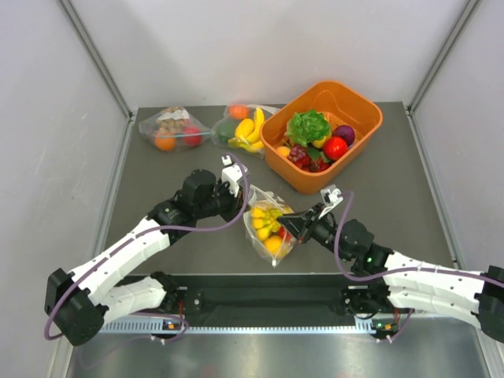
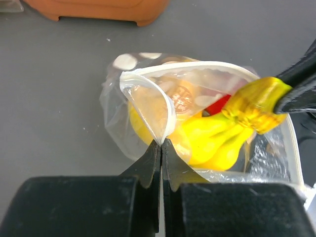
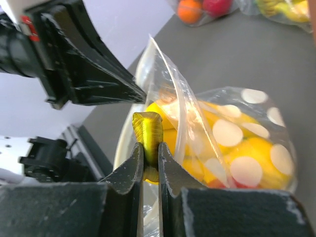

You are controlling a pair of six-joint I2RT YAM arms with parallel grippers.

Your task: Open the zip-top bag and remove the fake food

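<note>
Nearest you, your right gripper (image 3: pixel 149 148) pinches the banana bunch (image 2: pixel 212 140) by its stem. Your left gripper (image 2: pixel 161 144) is clamped on the lip of the zip-top bag (image 1: pixel 272 232), which lies open mid-table. You're at removal, so draw the bananas clear, perhaps toward the far orange bin (image 1: pixel 303 179).

Bright, even light from above, shadows faint on the table (image 1: pixel 378 197). In both wrist views the black fingers (image 2: pixel 146 165) at six o'clock smear out of focus; the zip-top bag (image 2: pixel 123 108) glints softly.
</note>
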